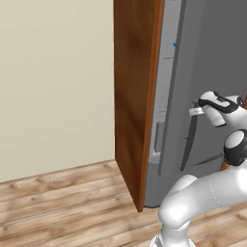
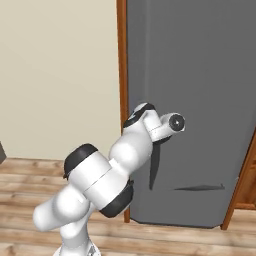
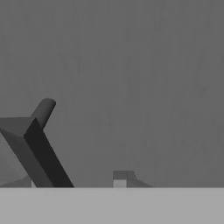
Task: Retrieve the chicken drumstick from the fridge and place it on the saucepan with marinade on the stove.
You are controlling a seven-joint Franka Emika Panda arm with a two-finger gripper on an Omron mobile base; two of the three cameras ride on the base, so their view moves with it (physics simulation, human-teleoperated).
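Gripper (image 1: 195, 111) in the left base view sits right at the grey fridge (image 1: 212, 62) door, level with the top of a long dark handle (image 1: 189, 143) that runs up and down the door; whether the fingers are parted or holding anything cannot be told here. The fridge stands upright, its brown wooden side panel (image 1: 135, 96) to the left.

From the right base view, the arm (image 2: 100, 175) reaches to the door (image 2: 195, 100), its hand covering the handle's upper end.

Through the hand view, the handle (image 3: 37, 148) crosses the lower left as a slanted dark bar against the door, one finger tip (image 3: 120, 179) apart from it.
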